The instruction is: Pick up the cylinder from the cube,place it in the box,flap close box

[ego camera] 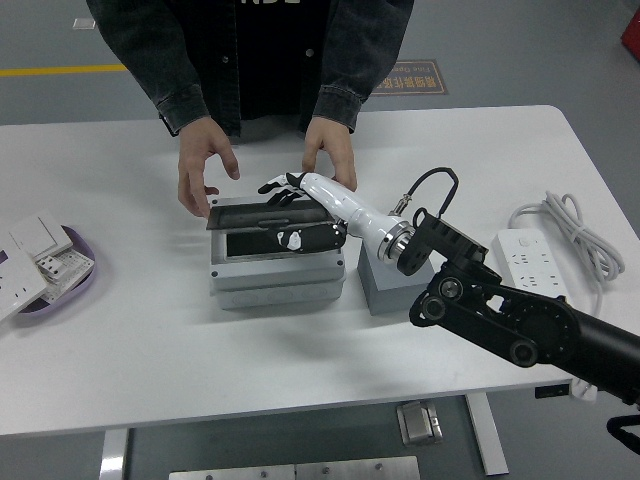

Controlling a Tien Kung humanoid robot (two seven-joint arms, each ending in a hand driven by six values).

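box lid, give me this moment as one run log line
stage: closing flap | right hand: open, on lid | lid: partly lowered over box | person's hands: at box's far side | cube: bare
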